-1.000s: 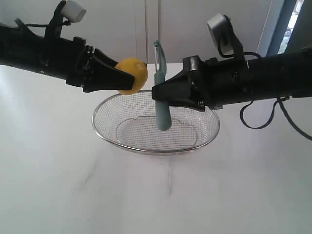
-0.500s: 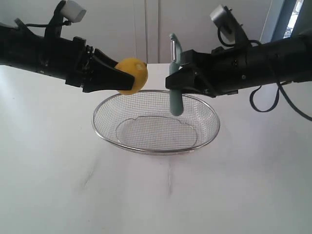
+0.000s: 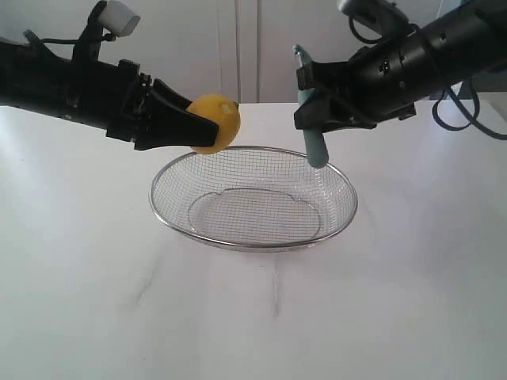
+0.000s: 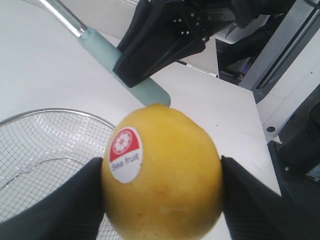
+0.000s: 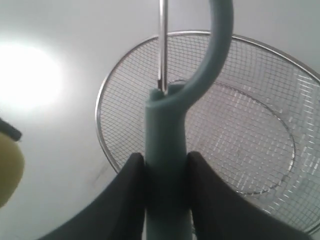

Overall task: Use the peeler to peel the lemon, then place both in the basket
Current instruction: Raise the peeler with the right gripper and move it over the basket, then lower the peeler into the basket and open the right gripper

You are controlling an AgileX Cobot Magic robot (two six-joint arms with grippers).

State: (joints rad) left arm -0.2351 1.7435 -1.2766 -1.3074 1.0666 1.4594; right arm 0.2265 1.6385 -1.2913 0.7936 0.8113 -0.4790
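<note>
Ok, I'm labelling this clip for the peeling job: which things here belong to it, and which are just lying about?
Job: lemon, in left pincer; peeler, in right pincer; basket.
Just there: table; wall behind.

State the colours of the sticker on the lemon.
The lemon sticker is red and white; left wrist view shows it best.
</note>
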